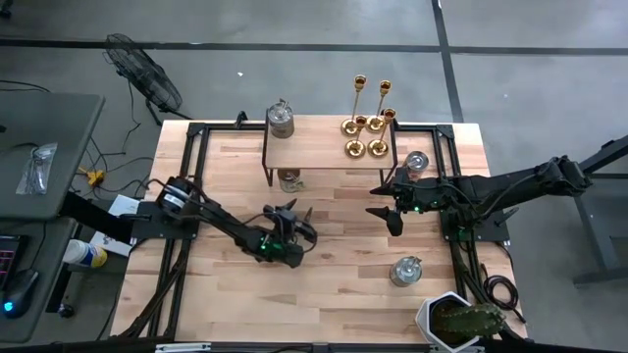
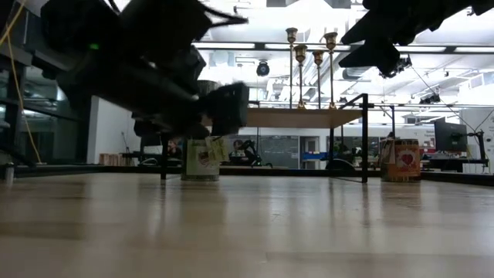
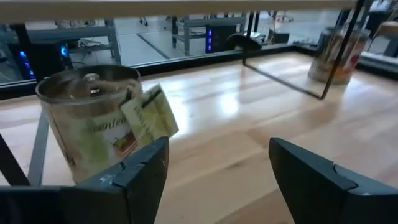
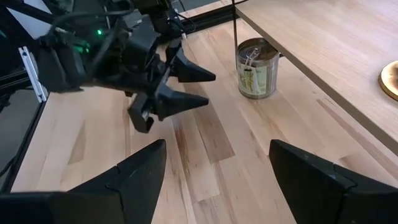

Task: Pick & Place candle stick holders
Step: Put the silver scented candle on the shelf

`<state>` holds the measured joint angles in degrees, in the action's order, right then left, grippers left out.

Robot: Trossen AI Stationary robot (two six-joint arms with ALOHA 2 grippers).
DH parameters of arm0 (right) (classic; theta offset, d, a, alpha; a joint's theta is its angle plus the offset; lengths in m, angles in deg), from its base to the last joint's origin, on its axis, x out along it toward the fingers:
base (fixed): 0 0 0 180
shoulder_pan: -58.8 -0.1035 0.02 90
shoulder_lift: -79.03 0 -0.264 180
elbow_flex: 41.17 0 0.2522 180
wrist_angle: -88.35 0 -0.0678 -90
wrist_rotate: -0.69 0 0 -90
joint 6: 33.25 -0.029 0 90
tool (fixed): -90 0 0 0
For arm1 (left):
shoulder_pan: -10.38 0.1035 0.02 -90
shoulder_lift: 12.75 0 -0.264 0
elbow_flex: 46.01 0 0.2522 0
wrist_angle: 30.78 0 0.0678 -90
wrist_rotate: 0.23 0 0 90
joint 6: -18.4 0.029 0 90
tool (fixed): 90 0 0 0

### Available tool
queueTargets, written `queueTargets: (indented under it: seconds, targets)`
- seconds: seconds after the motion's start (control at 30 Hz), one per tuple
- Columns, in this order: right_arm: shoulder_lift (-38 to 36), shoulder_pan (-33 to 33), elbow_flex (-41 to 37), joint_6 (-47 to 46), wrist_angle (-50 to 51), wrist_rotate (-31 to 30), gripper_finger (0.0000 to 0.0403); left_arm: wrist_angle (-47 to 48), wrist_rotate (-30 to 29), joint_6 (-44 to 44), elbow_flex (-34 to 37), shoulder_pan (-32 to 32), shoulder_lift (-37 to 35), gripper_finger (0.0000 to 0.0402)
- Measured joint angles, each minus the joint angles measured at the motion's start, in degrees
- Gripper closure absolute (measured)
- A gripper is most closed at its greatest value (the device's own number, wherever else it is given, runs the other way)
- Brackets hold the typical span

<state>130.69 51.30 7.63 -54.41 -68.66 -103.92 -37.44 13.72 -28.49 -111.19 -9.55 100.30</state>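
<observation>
All four candle stick holders (image 1: 365, 126) stand on the raised shelf (image 1: 304, 152) at twelve o'clock, so placing looks finished; left tool (image 1: 294, 222) and right tool (image 1: 385, 202), both open and empty, need only withdraw.

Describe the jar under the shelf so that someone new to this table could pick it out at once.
Find the raised wooden shelf at the table's far edge, which carries the gold candle stick holders. Look underneath its left end: a squat glass jar stands on the tabletop there. Unlike the other jars, it sits in the shelf's shadow with a paper tag hanging at its side.
</observation>
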Motion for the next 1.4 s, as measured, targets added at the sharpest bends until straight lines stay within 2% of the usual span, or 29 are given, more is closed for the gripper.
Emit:
queueTargets:
  seconds: [0.27,0.57,0.87,1.1,1.4]
  targets:
    - [0.0,0.0,0.0,0.0,0.0,0.0,0.0125,2.9,0.3,0.2,0.1,0.4,3.1,0.013]
    - [0.0,0.0,0.0,0.0,0.0,0.0,0.0125,4.6,4.0,-1.4,0.2,3.4,5.1,0.013]
    - [0.0,0.0,0.0,0.0,0.0,0.0,0.0125,3.4,11.0,-1.4,0.2,5.2,5.1,0.013]
    - [0.0,0.0,0.0,0.0,0.0,0.0,0.0125,-1.8,21.9,-1.3,0.2,4.4,5.1,0.013]
    - [0.0,0.0,0.0,0.0,0.0,0.0,0.0125,-3.6,23.4,-0.7,0.2,4.2,5.1,0.013]
